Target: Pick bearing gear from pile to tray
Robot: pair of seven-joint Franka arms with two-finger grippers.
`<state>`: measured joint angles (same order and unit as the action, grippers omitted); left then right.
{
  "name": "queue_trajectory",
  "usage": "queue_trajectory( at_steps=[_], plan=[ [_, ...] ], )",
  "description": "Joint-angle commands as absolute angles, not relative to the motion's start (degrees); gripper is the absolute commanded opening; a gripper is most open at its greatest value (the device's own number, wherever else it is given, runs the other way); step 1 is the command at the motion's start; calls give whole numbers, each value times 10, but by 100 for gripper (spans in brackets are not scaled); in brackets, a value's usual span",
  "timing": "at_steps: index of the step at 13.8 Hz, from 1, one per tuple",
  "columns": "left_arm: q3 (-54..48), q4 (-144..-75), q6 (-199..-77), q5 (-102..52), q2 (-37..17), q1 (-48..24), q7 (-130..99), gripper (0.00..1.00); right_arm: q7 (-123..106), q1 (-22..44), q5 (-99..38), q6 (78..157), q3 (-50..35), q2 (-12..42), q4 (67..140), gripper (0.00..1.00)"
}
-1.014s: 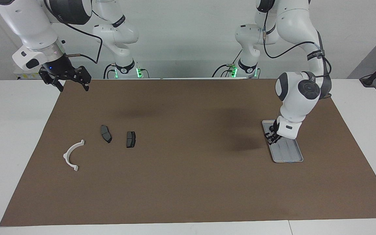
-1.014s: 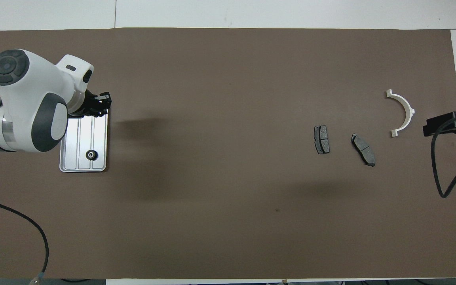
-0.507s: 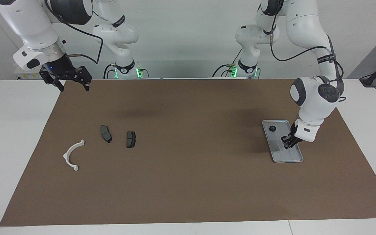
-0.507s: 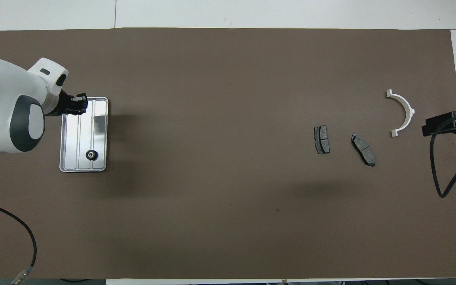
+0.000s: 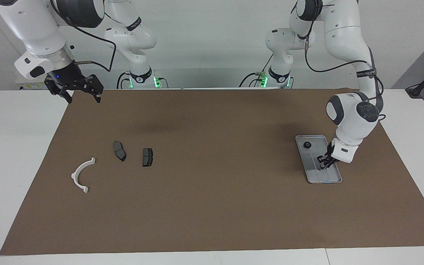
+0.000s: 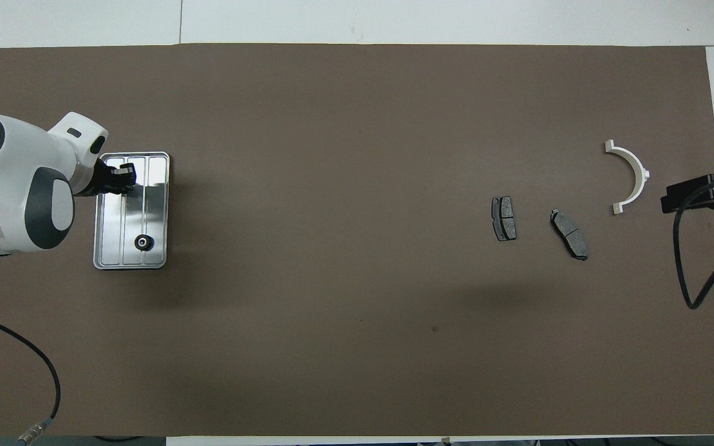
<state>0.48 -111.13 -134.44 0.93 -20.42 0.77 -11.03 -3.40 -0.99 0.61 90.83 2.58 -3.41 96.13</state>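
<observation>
1. The gear point(image 6: 142, 243) lies in the tray point(image 6: 154, 210), at the desk's left-arm end.
2. The left gripper point(image 5: 322, 163) hangs over the tray; I cannot tell how its fingers stand.
3. The right gripper point(image 5: 75, 89) waits above the desk's right-arm corner by the robots, fingers spread.

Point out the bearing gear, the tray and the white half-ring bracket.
bearing gear point(image 6: 141, 243), overhead view, on its dark centre.
tray point(image 6: 157, 186), overhead view, on a bare ribbed strip.
white half-ring bracket point(image 5: 78, 170), facing view, on the middle of its arc.
</observation>
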Motion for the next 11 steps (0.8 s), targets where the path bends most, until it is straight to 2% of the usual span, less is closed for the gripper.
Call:
queue_trajectory(
  at_steps=[1,5,6,7,8,9,11],
  plan=[
    [-1,-1133,-1357,13,-192,17,-102,0,-19,-12,3,909,22,-44,969,100],
    [-1,-1143,-1361,13,-190,17,-102,1,-18,-12,3,909,21,-44,969,100],
    [-1,-1143,-1361,13,-190,17,-102,31,-18,-13,3,909,22,-44,969,100],
    [-1,-1143,-1362,13,-190,17,-101,69,-18,-13,3,910,22,-44,969,100],
    [-1,-1141,-1363,13,-191,17,-101,90,-17,-13,3,910,22,-44,969,100],
    [-1,-1136,-1361,13,-192,17,-101,100,-18,-12,3,909,22,-44,969,100],
    [-2,-1115,-1351,12,-186,18,-102,100,-17,-13,3,910,22,-44,969,100]
  ],
)
